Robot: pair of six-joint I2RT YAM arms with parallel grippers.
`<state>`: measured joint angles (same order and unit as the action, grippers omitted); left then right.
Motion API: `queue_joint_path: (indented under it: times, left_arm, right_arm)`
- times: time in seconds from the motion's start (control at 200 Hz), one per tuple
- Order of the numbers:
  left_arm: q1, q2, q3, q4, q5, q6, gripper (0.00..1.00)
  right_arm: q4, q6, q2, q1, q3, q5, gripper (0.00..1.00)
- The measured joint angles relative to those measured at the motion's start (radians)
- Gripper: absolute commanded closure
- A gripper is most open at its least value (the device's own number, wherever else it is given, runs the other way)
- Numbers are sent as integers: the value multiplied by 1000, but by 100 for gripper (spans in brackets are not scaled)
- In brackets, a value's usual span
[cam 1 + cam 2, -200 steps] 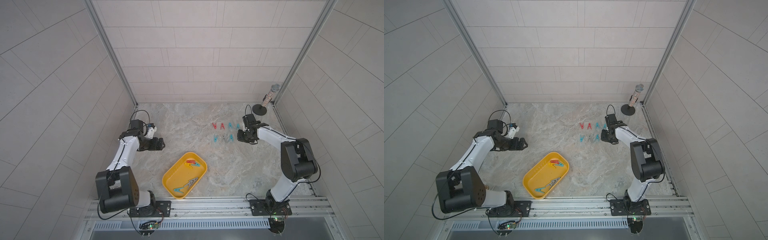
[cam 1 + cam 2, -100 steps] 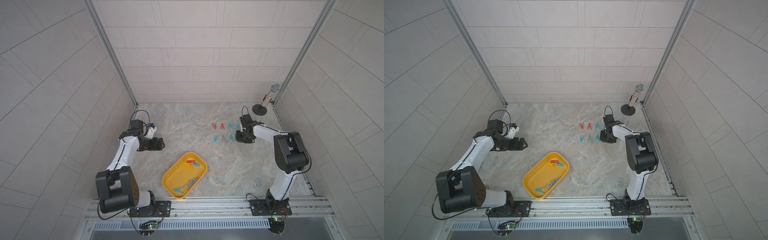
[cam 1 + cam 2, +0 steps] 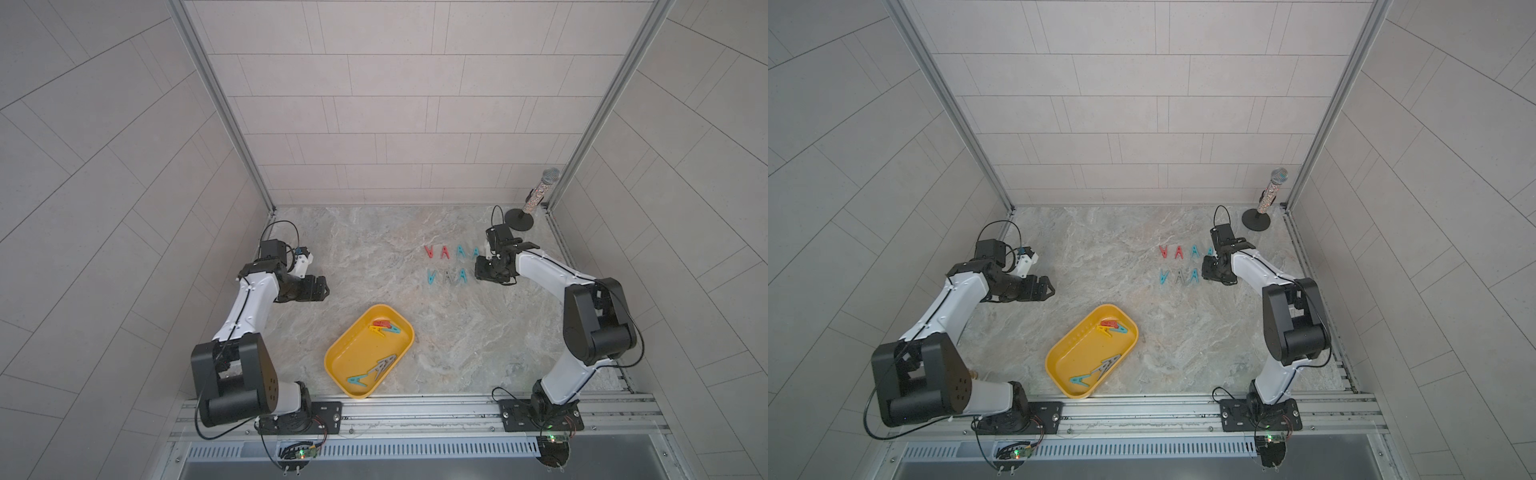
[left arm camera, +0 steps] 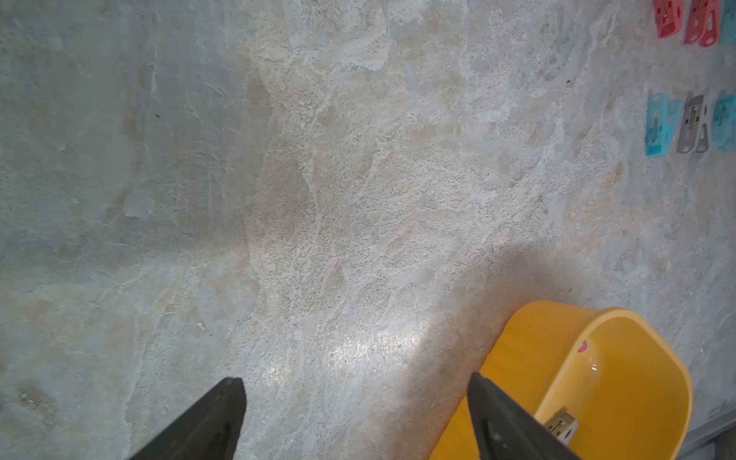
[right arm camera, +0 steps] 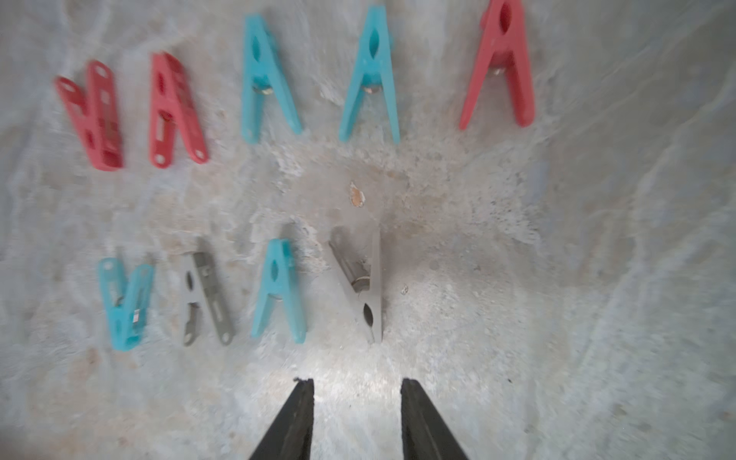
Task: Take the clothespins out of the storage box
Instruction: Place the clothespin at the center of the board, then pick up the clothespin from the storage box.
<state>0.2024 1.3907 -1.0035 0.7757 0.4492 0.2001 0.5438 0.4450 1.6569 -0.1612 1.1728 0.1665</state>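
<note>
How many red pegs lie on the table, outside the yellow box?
3, all in the far row: one red peg at its left end, a second beside it, a third at the right end, hidden under the right arm in both top views. No more seem hidden.

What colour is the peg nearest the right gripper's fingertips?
Grey; the peg shows best in the right wrist view.

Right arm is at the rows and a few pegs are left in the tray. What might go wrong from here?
1. The grey peg lies just ahead of the right gripper, jaws open and empty, close beside a teal peg; a low retreat could scatter the row.
2. In the tray, three pegs overlap in a heap; a pinch there may lift two or shove the tray.
</note>
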Motion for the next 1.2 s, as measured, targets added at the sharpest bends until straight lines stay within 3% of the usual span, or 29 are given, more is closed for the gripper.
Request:
queue_joint_path:
  times: [0.235, 0.525, 0.65, 0.786, 1.201]
  left_arm:
    - [0, 3, 0, 0, -10, 0, 5]
    - [0, 3, 0, -2, -47, -1, 5]
    - [0, 3, 0, -6, -72, -6, 5]
    - [0, 3, 0, -15, -98, -11, 5]
    - [0, 3, 0, -23, -122, -20, 5]
  right_arm:
    - [56, -34, -175, -103, 18, 27, 63]
    - [66, -124, -192, -510, 75, 31, 66]
    - [47, -163, -121, -681, 108, 39, 67]
    - [45, -188, 22, -792, 171, 42, 68]
    - [100, -183, 320, -879, 344, -28, 72]
